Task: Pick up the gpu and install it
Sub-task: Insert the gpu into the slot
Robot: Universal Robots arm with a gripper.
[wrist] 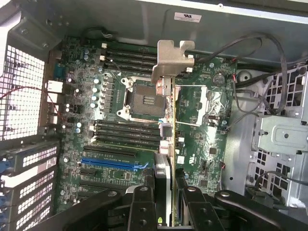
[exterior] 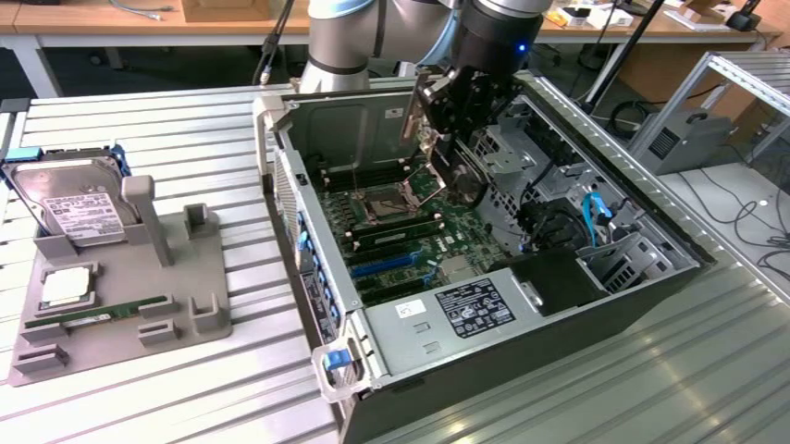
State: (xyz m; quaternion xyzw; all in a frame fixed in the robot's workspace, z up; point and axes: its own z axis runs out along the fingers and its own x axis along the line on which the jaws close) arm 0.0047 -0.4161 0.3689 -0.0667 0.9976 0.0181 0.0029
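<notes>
Holding the gpu (wrist: 166, 132) edge-on over the motherboard (wrist: 202, 120), your tool (wrist: 167, 197) is clamped on it per the wrist view; the exterior view adds the drive (exterior: 77, 208) racked on the counter (exterior: 161, 120).

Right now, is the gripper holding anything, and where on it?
Yes: the gripper clamps the gpu edge-on, at the end opposite its silver bracket.

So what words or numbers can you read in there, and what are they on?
No text reads clearly.
On the hard drive, white label: too blurred to read.
Inside the computer case, black sticker: too small.
On the case wall, white sticker: too small.
On the gpu bracket: nothing written.
</notes>
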